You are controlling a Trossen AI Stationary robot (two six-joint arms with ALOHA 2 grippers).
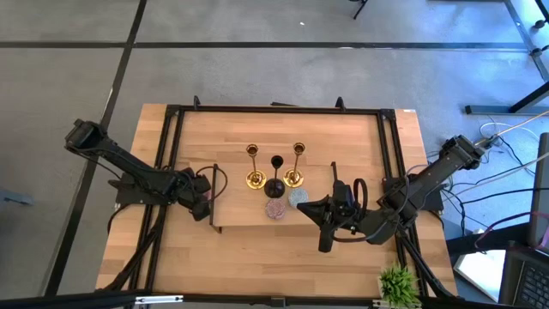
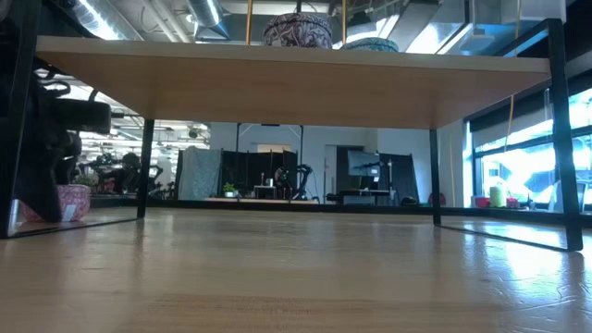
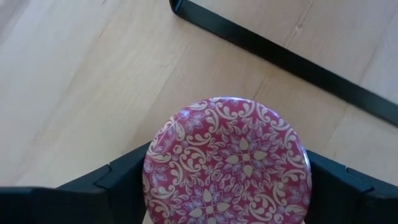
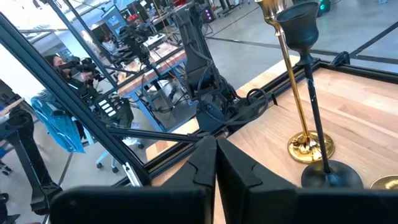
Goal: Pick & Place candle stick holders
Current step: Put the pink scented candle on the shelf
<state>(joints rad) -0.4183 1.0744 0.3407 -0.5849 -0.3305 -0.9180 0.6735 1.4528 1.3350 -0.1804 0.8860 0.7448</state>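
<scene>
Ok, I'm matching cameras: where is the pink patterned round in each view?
Left wrist view: pink round, lower centre.
Low view: far left, on the table.
High view: hidden beneath the left gripper.
Right wrist view: not in it.
Shared landmark: the board's black end rail.

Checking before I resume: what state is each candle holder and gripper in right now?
Left gripper: open, around pink holder.
Pink holder: sitting on table.
Right gripper: shut, empty.
Gold holders: both upright on board.
Black holder: upright on board.
Mauve holder, pale blue holder: resting on board.
</scene>
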